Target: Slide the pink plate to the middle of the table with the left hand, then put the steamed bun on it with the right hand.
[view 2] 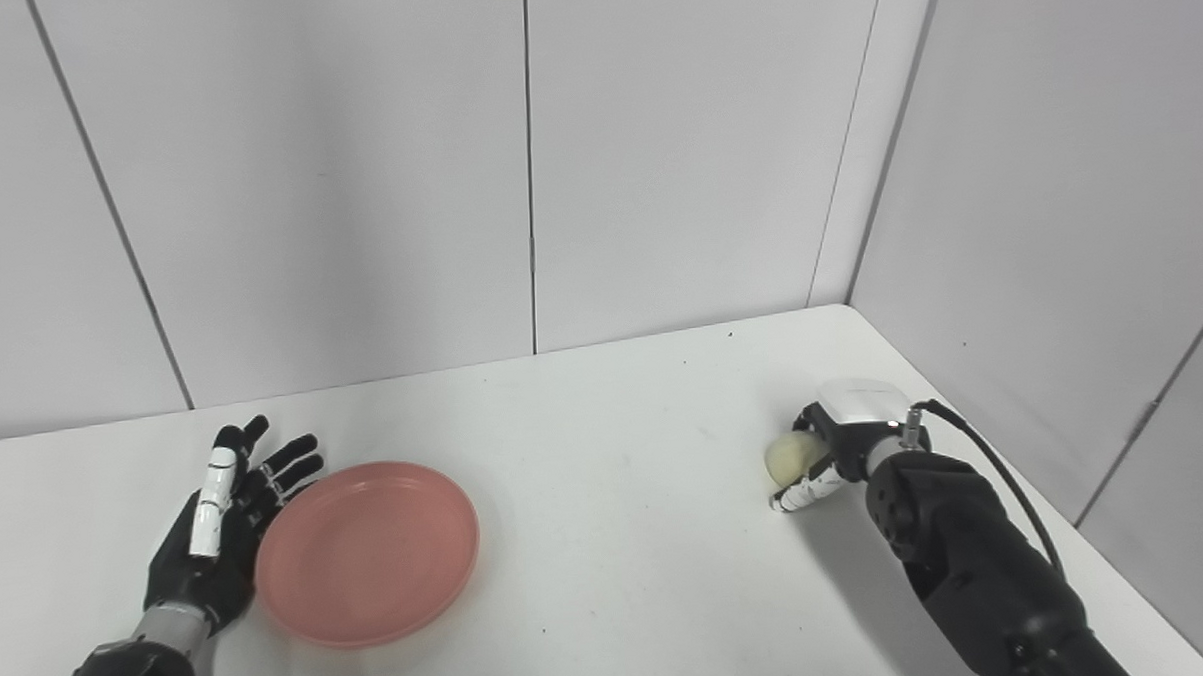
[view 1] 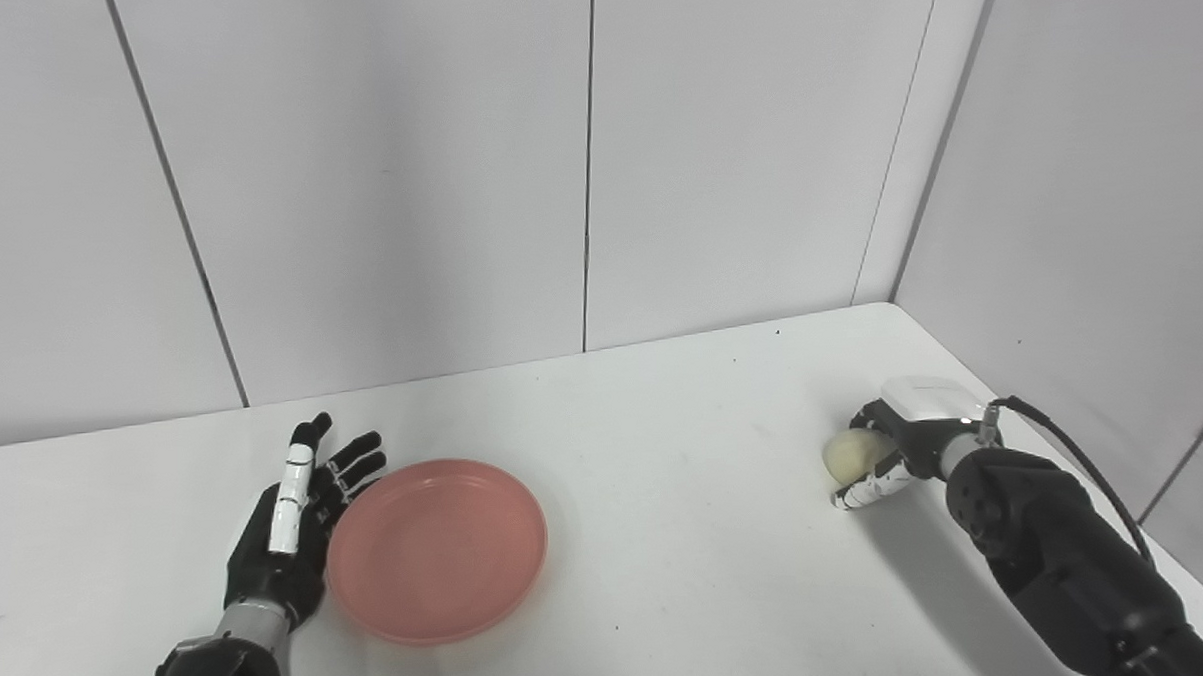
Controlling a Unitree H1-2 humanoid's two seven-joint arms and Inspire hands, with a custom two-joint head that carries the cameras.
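Note:
The pink plate [view 1: 437, 549] lies flat on the white table [view 1: 655, 446], left of the middle. My left hand [view 1: 293, 529] is open, fingers straight and apart, its palm side against the plate's left rim. The pale steamed bun [view 1: 856, 456] sits at the right side of the table. My right hand [view 1: 900, 443] is open around the bun from the right, thumb stretched out along its front. In the right eye view the plate [view 2: 367, 551], left hand [view 2: 218, 536], bun [view 2: 794, 456] and right hand [view 2: 845, 440] show the same.
Grey wall panels [view 1: 596, 178] stand close behind the table and along its right edge [view 1: 1059, 262]. A black cable [view 1: 1076, 456] runs from the right wrist along the forearm.

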